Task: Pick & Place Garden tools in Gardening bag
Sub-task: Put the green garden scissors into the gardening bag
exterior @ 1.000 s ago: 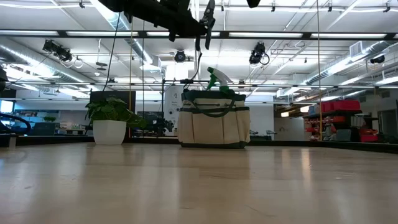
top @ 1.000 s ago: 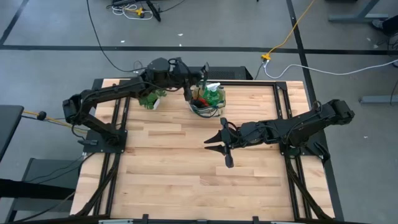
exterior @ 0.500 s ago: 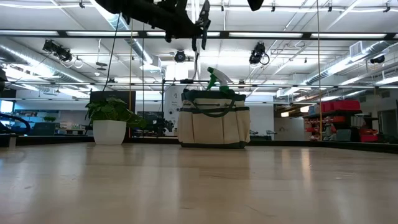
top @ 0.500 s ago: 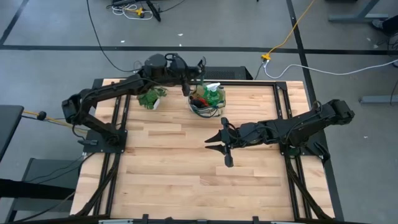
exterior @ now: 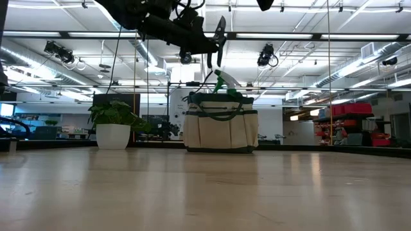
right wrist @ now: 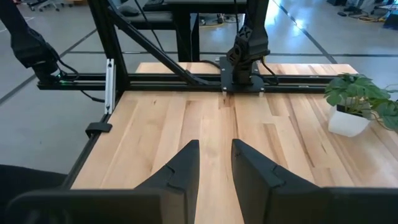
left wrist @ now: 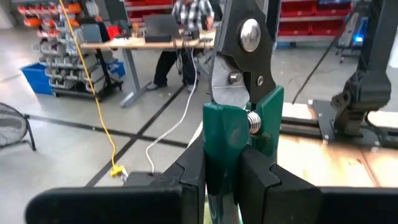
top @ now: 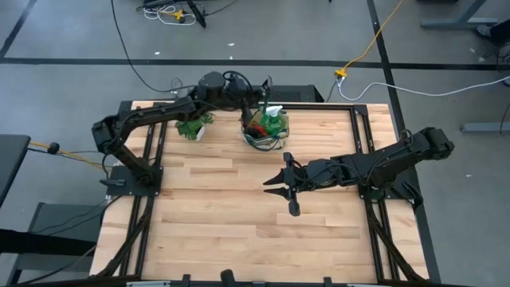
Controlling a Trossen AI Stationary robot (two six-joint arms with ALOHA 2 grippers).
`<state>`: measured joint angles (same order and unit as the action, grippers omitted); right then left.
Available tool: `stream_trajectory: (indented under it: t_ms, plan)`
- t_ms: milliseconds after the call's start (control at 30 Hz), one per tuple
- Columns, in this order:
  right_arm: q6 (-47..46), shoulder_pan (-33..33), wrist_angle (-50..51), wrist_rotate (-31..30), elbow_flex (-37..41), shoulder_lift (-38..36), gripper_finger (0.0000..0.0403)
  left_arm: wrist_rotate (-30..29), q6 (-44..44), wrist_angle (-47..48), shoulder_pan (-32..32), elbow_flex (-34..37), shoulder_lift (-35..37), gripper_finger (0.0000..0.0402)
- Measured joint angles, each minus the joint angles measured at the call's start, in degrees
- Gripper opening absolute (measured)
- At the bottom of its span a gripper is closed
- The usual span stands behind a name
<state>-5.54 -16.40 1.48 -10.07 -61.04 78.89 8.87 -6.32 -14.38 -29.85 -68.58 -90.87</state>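
The pruning shears (left wrist: 239,106), with green handles and dark blades, are held by my left gripper (top: 256,90), which is shut on them above the far side of the gardening bag (top: 265,130). In the low view the shears (exterior: 218,40) hang above the beige bag (exterior: 220,128). A green spray bottle (top: 274,119) and a red-headed tool (top: 255,127) stick out of the bag's top. The bag stands on its base near the table's far edge. My right gripper (top: 277,184) hovers open over the table's middle, holding nothing. My left gripper pinches the shears' green handles (left wrist: 231,146) between its two fingers (left wrist: 191,177), just below the spring. The fingers come about level from the table's left and lie across the shears. The shears stand nearly upright, blades (exterior: 221,27) up, lifted clear above the bag.
A leafy potted plant (top: 194,125) in a white pot stands just left of the bag at the far edge. Bare wooden tabletop (top: 223,215) spreads across the middle and near side. Black frame rails (top: 362,119) run along the table's edges.
My left gripper has carried the shears slightly down, still above the bag's far side. The shears stay upright in the hold. The bag has not moved.
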Motion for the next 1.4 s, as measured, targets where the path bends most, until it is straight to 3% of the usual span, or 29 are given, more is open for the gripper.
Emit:
stream_trajectory:
  t_ms: [400, 600, 1400]
  plan:
    - [-0.3, 0.0, -0.4, -1.0, 2.5, 0.0, 0.0091, -1.1, 5.9, -4.3, -3.8, 0.0, 0.2, 0.0059]
    - [0.2, 0.1, -2.8, -1.0, 3.5, 0.0, 0.0091, 2.1, 8.8, -8.5, -3.8, 0.0, 0.3, 0.0059]
    - [0.4, 0.1, -2.7, -1.1, 3.5, 0.0, 0.0091, -0.1, 5.3, 5.7, -2.7, 0.0, -1.1, 0.0059]
